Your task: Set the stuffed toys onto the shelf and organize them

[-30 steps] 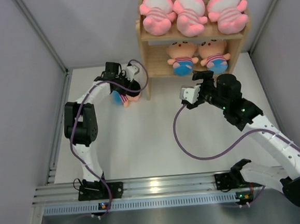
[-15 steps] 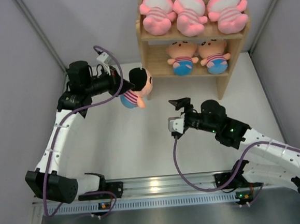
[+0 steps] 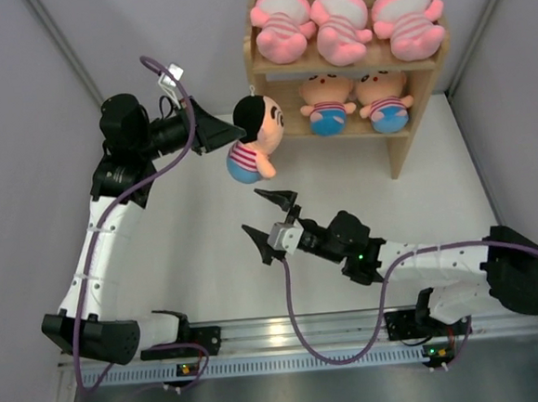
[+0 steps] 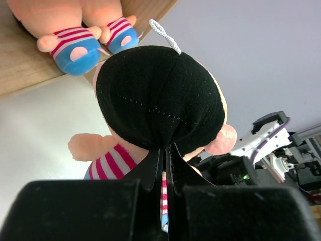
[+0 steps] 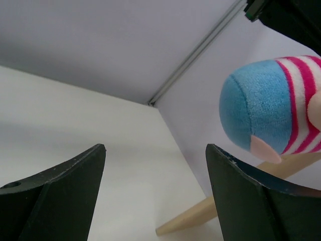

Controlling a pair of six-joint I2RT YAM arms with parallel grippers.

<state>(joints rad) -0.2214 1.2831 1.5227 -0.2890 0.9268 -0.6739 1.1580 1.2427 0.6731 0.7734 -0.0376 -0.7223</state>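
A black-haired doll (image 3: 256, 137) in a striped shirt and blue shorts hangs in the air just left of the shelf (image 3: 401, 150). My left gripper (image 3: 231, 133) is shut on the hair at the back of its head (image 4: 160, 95), the jaws pinched together (image 4: 165, 156). Three pink toys (image 3: 341, 23) lie on the top tier and two dolls (image 3: 354, 99) sit at the middle and right of the lower tier. My right gripper (image 3: 249, 210) stands open and empty, high over the table below the hanging doll, whose blue shorts (image 5: 261, 108) show above its right finger.
Grey walls close in the white table on the left, back and right. The shelf's wooden side edge (image 5: 225, 211) shows beyond my right gripper (image 5: 155, 150). The two shelved dolls' feet (image 4: 75, 47) hang over the lower tier's edge. An aluminium rail (image 3: 289, 334) runs along the near edge.
My left arm has lifted the doll off the table and carried it up and right, beside the shelf. My right arm has swung left and toward the near edge from the shelf front to the table's middle.
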